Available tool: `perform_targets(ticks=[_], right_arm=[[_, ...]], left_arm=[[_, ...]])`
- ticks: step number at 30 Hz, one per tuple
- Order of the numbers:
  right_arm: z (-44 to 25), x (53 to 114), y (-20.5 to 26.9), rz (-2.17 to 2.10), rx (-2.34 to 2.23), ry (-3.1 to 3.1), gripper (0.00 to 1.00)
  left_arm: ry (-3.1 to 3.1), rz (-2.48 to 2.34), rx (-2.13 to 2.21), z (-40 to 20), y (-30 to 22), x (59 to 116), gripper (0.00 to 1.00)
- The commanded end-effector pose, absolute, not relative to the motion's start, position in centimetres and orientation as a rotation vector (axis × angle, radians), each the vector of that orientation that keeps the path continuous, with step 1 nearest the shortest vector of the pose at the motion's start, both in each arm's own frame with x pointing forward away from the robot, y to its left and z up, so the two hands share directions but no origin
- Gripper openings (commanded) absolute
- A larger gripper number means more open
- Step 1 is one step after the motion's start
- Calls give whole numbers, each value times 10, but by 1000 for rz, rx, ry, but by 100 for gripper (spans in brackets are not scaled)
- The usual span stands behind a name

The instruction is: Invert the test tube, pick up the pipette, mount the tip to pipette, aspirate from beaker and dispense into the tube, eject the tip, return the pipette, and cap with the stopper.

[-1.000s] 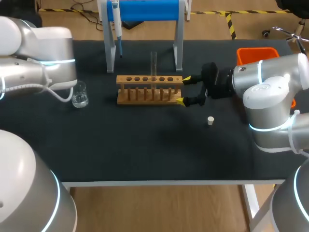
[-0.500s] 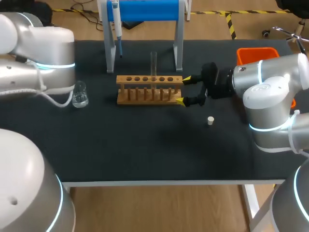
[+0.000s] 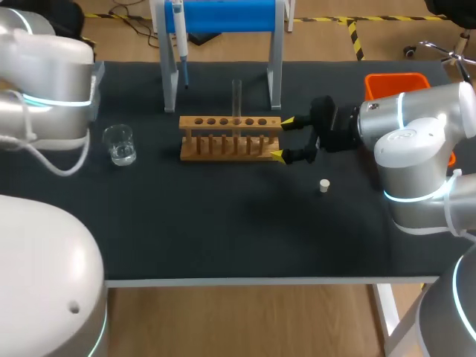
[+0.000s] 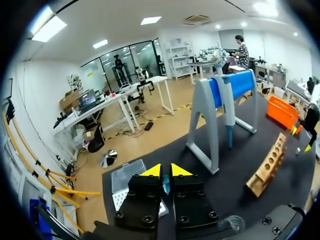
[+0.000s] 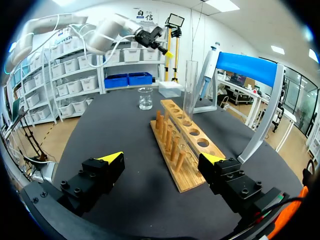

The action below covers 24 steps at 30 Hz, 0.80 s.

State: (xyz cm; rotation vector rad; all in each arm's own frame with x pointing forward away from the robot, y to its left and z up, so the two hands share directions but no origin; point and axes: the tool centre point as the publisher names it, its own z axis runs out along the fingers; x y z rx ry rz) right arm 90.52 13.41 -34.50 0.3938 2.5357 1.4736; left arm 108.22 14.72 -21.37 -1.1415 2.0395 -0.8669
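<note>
Stopper lies loose on the counter, right of middle. Behind it the right hand is spread wide, fingers either side of the rack's right end, apparently not touching. Beaker stands toward the left edge. Tube is upright in the rack's back row. Pipette hangs on the stand at the far edge. Left hand, fingers pressed together, is high by the far left corner.

Risk: if the right hand nudges the rack, the tube tips. The left hand needs to spread before it can take the pipette.
</note>
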Motion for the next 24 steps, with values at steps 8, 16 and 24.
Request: perform_targets(ticks=[8, 16, 24], right_arm=[[-345, 905, 133, 1476, 392, 2536, 100], [-345, 905, 133, 1476, 392, 2536, 100], [-345, 905, 133, 1476, 392, 2536, 100]], left_arm=[[2144, -923, -1129, -206, 151, 1078, 0], [2351, -905, -778, -152, 98, 1051, 0], [2467, -994, -494, -124, 27, 1009, 0]])
